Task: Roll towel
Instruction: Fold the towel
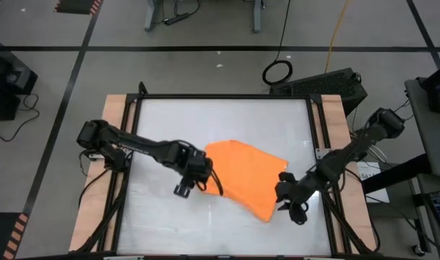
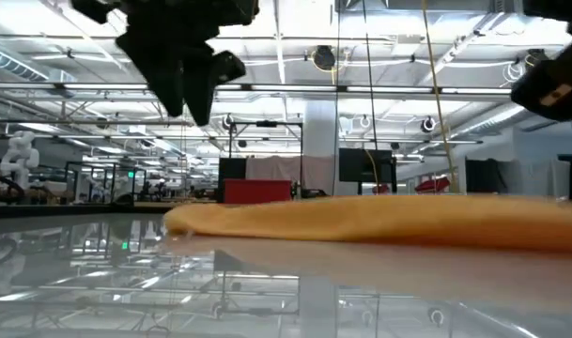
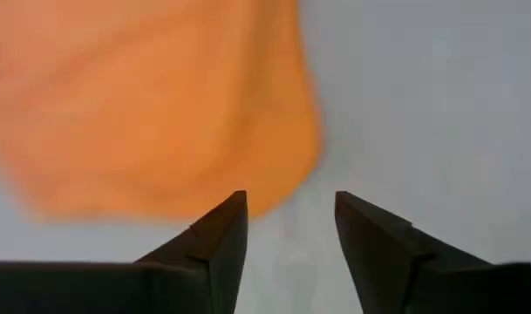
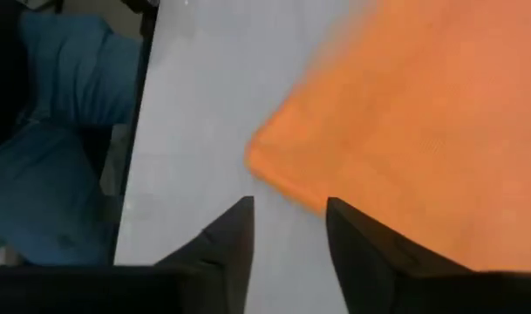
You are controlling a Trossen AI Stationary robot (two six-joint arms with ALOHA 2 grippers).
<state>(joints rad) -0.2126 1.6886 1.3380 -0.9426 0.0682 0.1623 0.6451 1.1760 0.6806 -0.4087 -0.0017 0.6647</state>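
- The left hand (image 1: 183, 189) is held released just off one corner of the towel (image 1: 245, 177), its fingers (image 3: 214, 240) parted with the cloth edge just ahead of them, presumably so the corner can be pinched.
- The right hand (image 1: 295, 211) is poised likewise at the opposite side, fingers (image 4: 226, 240) apart, an orange corner just beyond them.
- Between both hands, the towel is spread flat on the counter (image 1: 162, 123), not yet rolled.
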